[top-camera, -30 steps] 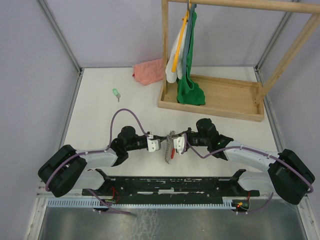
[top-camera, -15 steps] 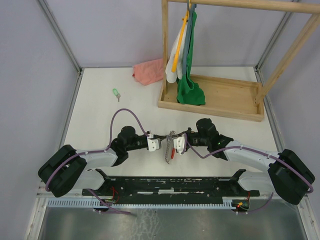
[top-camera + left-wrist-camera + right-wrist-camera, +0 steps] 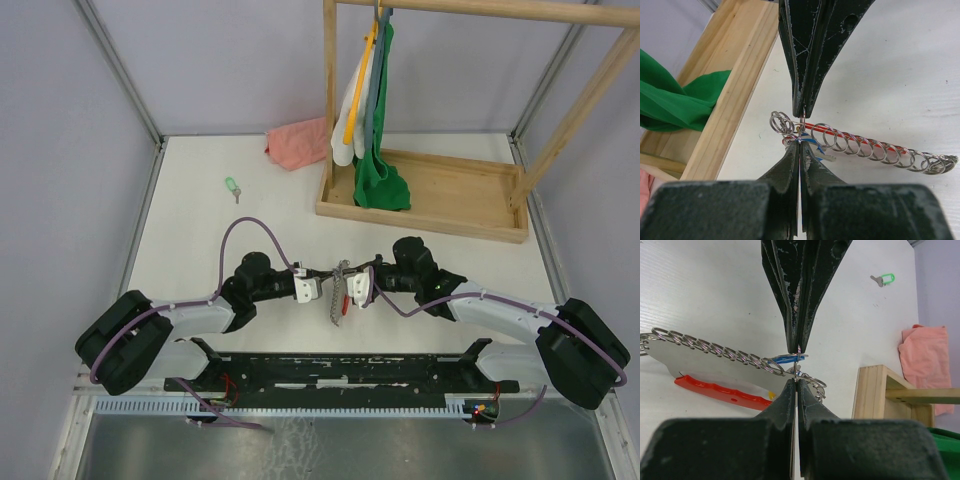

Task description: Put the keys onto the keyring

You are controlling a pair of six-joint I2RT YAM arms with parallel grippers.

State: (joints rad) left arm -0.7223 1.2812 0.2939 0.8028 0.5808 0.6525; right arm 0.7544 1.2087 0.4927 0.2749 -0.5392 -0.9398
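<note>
Both grippers meet at the table's middle, each shut on the small metal ring of the keyring. In the left wrist view my left gripper pinches the ring from below and the right gripper pinches it from above. The silvery chain and the red strap trail to the right. The blue key hangs right at the ring between my right gripper and the left gripper; whether it is threaded on I cannot tell. The green key lies alone at the far left.
A pink cloth lies at the back. A wooden rack and tray with hanging garments and a green cloth stand at the back right. The tray's wooden edge is close to the grippers.
</note>
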